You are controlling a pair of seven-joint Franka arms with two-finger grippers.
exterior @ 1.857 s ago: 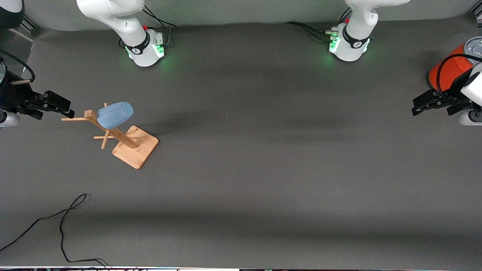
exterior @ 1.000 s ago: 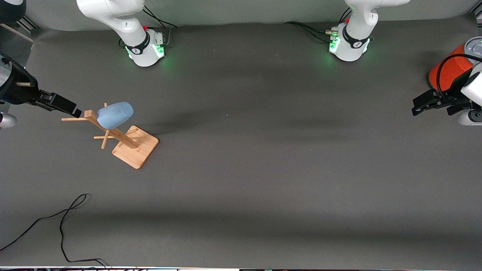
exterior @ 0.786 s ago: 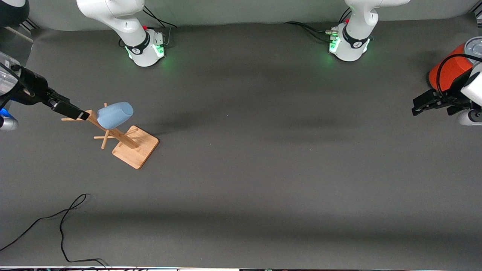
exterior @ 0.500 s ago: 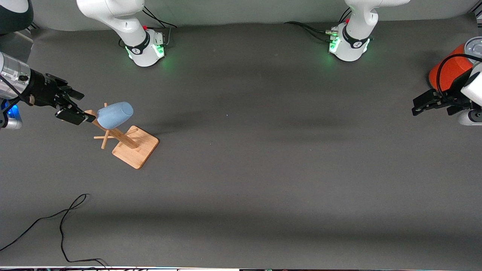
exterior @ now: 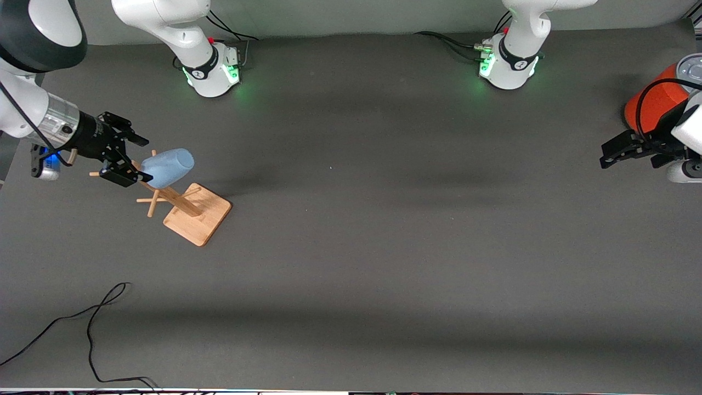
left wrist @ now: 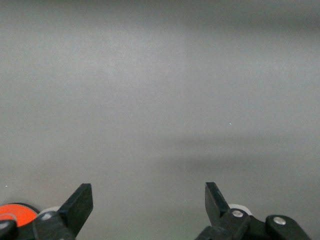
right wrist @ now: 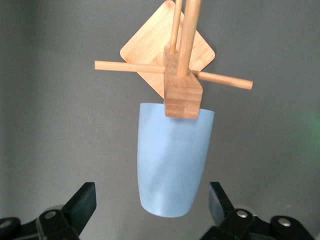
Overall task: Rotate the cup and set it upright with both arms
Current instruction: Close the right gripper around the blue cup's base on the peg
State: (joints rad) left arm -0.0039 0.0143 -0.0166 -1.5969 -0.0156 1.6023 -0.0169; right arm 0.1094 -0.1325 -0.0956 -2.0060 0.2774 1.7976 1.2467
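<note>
The cup [exterior: 166, 167], at the frame's left, hangs mouth-down on a wooden peg rack [exterior: 181, 203]. The right end effector [exterior: 129, 159], wide open and empty, flanks its base; judged best to close squarely, then lift along the peg. The left end effector [exterior: 617, 152], open and empty, waits beside an orange can [exterior: 655, 101]. A cable [exterior: 90, 323] lies lower left.

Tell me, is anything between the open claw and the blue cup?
No. In the right wrist view the right gripper is open around the cup hung on the rack, only air between.
</note>
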